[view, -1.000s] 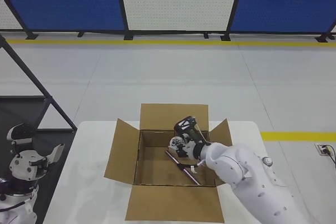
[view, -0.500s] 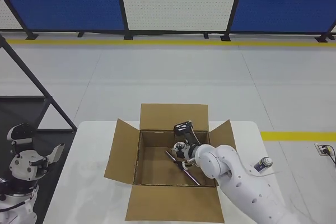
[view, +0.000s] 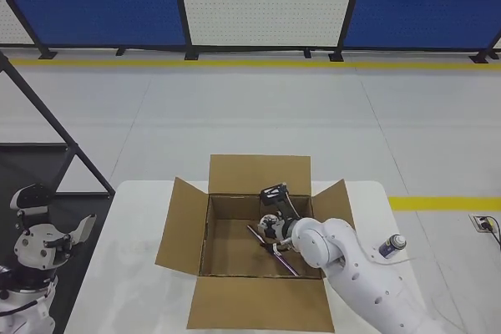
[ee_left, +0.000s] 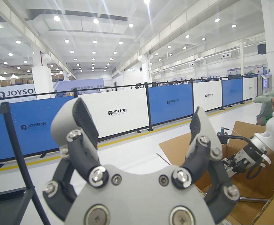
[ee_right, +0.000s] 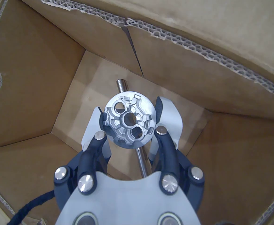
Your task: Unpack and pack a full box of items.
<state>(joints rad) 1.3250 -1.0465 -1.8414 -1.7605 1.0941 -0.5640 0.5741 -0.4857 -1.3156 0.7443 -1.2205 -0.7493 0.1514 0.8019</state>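
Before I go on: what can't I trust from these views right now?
- Rod: right wrist view, its middle hidden behind the disc in the right gripper; whether they touch, cannot tell.
- Box floor: top view, partly covered by the right arm.
- Can: top view, too small for details.

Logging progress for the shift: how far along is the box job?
Done: the box stands open, and a can sits on the table beside it. In hand: the right gripper, inside the box, clamps a metal disc. Left: a rod lies on the box floor; whether this is unpacking or packing I cannot tell. The left gripper is open, off to the side.
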